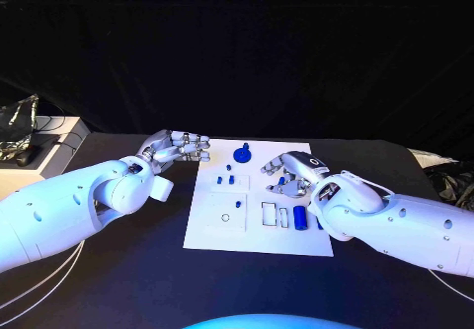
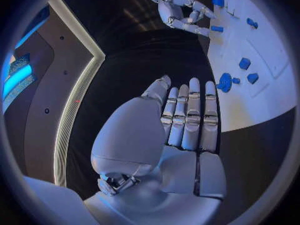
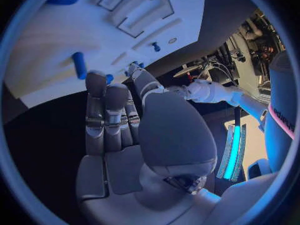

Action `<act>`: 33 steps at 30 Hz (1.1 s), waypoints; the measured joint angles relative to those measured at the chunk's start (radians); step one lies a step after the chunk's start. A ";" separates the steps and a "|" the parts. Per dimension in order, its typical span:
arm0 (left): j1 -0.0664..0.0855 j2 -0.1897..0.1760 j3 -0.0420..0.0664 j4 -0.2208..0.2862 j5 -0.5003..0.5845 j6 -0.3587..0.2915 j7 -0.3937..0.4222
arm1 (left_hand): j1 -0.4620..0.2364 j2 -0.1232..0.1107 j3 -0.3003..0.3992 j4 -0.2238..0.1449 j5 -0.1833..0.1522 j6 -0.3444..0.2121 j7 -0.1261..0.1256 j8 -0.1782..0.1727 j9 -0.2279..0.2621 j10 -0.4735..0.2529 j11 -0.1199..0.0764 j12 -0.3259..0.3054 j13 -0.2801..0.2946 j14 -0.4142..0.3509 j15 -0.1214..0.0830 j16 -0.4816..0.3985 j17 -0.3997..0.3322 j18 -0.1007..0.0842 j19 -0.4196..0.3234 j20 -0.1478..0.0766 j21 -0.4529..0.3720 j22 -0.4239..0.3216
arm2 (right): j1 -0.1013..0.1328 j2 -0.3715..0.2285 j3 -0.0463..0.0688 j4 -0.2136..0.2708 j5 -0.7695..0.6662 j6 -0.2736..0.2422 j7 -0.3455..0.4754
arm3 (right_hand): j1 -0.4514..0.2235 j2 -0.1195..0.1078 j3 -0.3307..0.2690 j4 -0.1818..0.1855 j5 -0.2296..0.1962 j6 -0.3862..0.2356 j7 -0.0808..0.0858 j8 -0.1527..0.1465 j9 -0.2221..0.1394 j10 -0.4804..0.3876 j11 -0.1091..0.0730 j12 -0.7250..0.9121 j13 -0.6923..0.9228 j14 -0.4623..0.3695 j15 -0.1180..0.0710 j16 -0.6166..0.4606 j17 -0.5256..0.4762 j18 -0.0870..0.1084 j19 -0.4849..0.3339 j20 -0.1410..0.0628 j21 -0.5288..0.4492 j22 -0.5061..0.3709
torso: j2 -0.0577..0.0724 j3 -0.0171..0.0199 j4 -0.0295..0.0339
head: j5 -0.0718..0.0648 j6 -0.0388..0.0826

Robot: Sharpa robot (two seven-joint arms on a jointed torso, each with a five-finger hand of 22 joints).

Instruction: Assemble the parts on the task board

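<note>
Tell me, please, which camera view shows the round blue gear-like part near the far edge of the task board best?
The left wrist view: the round blue part appears unobstructed on the task board. The head view shows it small. In the right wrist view I cannot identify it.

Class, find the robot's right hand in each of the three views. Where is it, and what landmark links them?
Head view: right hand over the task board's right side.
Left wrist view: right hand small, beyond the left hand, at the board's edge.
Right wrist view: right hand in the middle, fingers toward the board.
Shared landmark: the white task board.
</note>
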 measured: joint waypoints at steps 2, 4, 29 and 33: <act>0.000 0.000 0.000 0.000 0.000 0.000 0.000 | 0.000 0.000 0.000 0.000 0.000 0.000 0.000 0.000 0.000 0.000 0.000 0.000 0.000 0.000 0.000 0.000 0.000 0.000 0.000 0.000 0.000 -0.001 | 0.016 -0.024 0.001 -0.002 0.014 0.013 0.001 | -0.024 0.003 0.013 -0.028 0.000 0.006 -0.001 0.000 0.000 0.007 -0.002 -0.002 0.000 0.001 -0.001 0.004 0.002 0.004 0.000 -0.003 0.011 0.008 | 0.000 -0.0005 -0.0020 | -0.005 0.003; -0.001 0.000 0.000 0.000 0.000 0.001 0.000 | 0.000 0.000 0.000 0.000 0.000 0.000 0.000 0.000 0.000 0.000 0.000 0.000 0.000 0.000 0.000 0.000 0.000 0.000 0.000 0.000 0.000 -0.001 | 0.031 -0.046 0.002 -0.006 0.025 0.036 0.001 | -0.037 0.002 0.007 -0.036 0.000 0.006 -0.002 0.000 0.000 0.007 -0.002 -0.002 0.000 0.001 -0.001 0.004 0.004 0.004 0.000 -0.003 0.013 0.012 | 0.000 -0.0006 -0.0041 | -0.007 0.005; -0.007 0.004 0.000 0.001 0.000 0.002 0.001 | 0.000 0.000 0.000 0.000 0.000 0.000 0.000 0.000 0.000 0.000 0.000 0.000 0.000 0.000 0.000 0.000 0.000 0.000 0.000 0.000 0.000 -0.002 | 0.060 -0.020 0.000 -0.090 -0.020 0.252 -0.037 | -0.031 0.000 -0.014 -0.018 0.000 0.015 -0.011 0.000 0.000 -0.008 0.000 -0.002 0.000 0.001 -0.002 0.004 0.007 0.005 0.000 -0.003 0.010 0.022 | -0.002 -0.0018 -0.0101 | -0.015 0.004; -0.007 0.004 0.000 0.001 0.000 0.002 0.001 | 0.000 0.000 0.000 0.000 0.000 0.000 0.000 0.000 0.000 0.000 0.000 0.000 0.000 0.000 0.000 0.000 0.000 0.000 0.000 0.000 0.000 -0.002 | 0.059 0.000 -0.001 -0.104 -0.024 0.256 -0.039 | -0.046 0.014 0.051 -0.033 -0.012 0.020 -0.006 0.000 -0.001 0.009 -0.003 -0.002 0.000 0.001 -0.002 0.004 0.008 0.005 0.000 -0.003 0.030 0.029 | -0.002 -0.0018 -0.0101 | -0.015 0.001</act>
